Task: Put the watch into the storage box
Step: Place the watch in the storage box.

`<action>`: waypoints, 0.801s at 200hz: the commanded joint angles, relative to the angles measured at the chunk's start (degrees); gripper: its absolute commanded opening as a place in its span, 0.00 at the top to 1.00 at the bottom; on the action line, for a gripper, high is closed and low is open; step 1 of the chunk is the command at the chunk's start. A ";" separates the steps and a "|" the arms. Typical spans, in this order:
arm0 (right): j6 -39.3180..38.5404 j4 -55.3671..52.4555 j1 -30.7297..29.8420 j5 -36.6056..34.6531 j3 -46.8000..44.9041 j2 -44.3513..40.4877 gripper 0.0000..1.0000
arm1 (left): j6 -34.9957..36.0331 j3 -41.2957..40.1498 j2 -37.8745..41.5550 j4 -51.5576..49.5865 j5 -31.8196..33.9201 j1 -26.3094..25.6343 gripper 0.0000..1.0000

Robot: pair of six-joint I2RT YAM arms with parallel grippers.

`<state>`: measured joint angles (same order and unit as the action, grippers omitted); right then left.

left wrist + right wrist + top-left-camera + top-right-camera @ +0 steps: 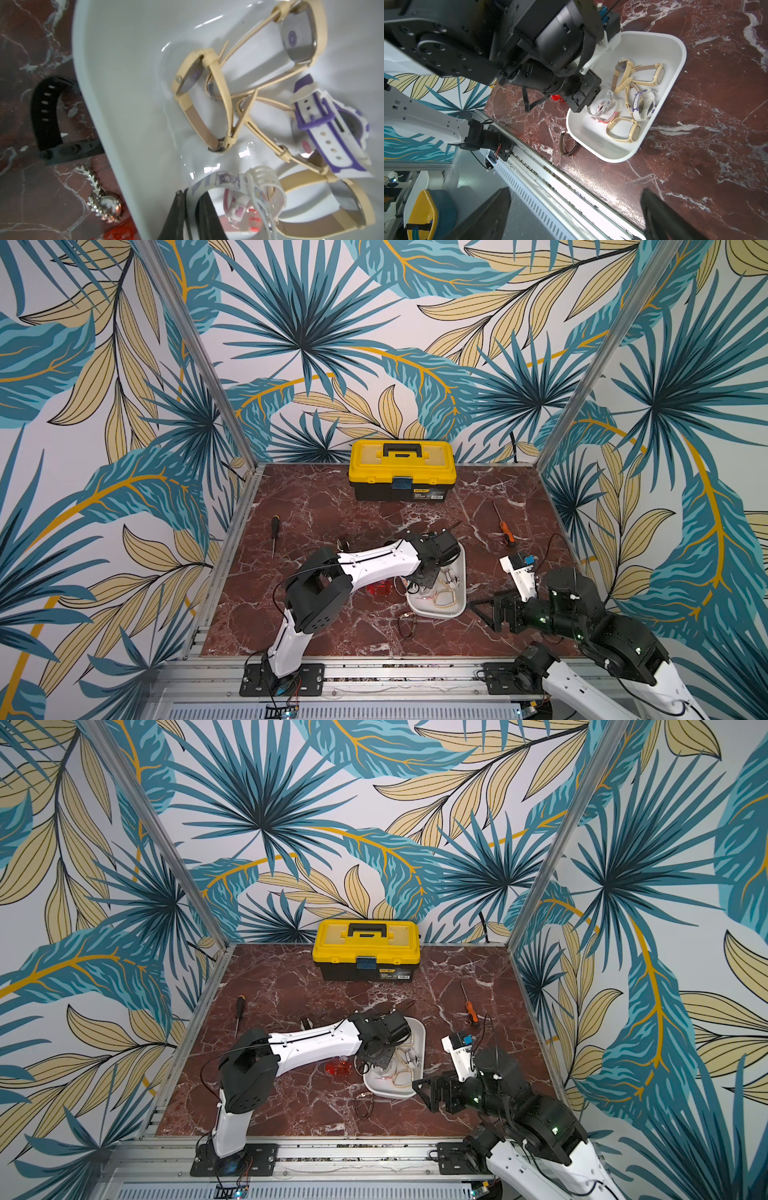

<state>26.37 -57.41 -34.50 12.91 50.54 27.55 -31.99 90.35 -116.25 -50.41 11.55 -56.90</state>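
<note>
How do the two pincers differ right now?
The left pincer is shut on a white cartoon-print plastic watch; the right pincer gapes wide and empty. The left pincer hangs inside the white shallow plastic tray; the right pincer sits just outside it. Both are black and face the tray.

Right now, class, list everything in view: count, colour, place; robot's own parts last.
storage box: one, white, table centre.
beige watches: four, beige, inside box.
purple watch: one, purple-white, inside box.
patterned watch: one, white-pink, inside box, gripped.
brown watch: one, brown, table, front of box.
black watch: one, black, table, beside box.
jewelled watch: one, silver, table, beside box.
red object: one, translucent red, table, beside box.
toolbox: one, yellow-black, table's back.
screwdrivers: two, black-handled left, orange-handled right.
left tool: one, black, shut on patterned watch.
right tool: one, black, open, beside box.
</note>
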 commanded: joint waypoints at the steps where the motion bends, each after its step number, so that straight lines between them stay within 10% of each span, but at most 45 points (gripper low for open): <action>1: 0.44 -1.08 -0.25 -0.16 -0.53 -0.57 0.00 | -0.45 4.15 -0.85 1.55 -0.30 1.27 0.88; 48: 0.44 -1.18 -0.22 -0.34 -0.49 -0.30 0.00 | 0.62 5.88 -2.94 1.61 -1.66 3.11 0.83; 97: 0.52 -1.15 -0.26 -0.60 -0.53 -0.30 0.00 | 0.30 5.48 -2.73 1.99 -2.68 3.01 0.34; 160: 0.51 -1.08 -0.22 -0.53 -0.56 0.12 0.00 | -1.31 3.79 9.69 2.89 -0.52 0.68 0.09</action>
<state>26.57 -57.49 -34.50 12.88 50.54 27.55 -32.49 93.67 -114.65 -48.62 9.67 -55.40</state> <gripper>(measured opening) 0.995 0.894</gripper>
